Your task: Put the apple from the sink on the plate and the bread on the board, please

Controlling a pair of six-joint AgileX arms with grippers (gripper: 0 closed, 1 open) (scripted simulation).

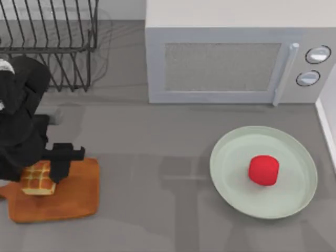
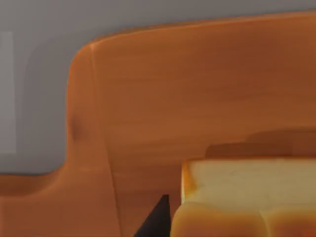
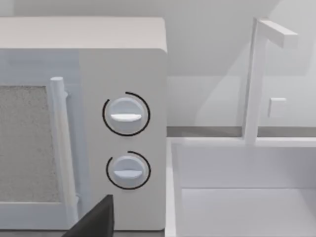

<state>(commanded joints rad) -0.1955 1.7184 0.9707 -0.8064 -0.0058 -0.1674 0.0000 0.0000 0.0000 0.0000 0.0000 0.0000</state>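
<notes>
Left gripper [image 1: 52, 170] sits over the square golden-brown bun [image 1: 39, 178], which rests on the orange-brown wooden board [image 1: 79, 197]; finger state cannot be told. Bun likely soft and light (grip paler sides gently). Small red apple [image 1: 263, 169] lies on the pale green plate [image 1: 231, 184].

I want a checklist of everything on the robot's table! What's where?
Surface: grey countertop.
Job's things: apple lies on the plate, toward the table's right; bread sits on the board, at the left.
Clutter: dish rack at the back left.
Grippers: left gripper is at the bread over the board; a dark part of the right gripper faces the microwave.
Cables: nothing seen.
Surroundings: microwave at the back; white sink with a faucet beside it.
</notes>
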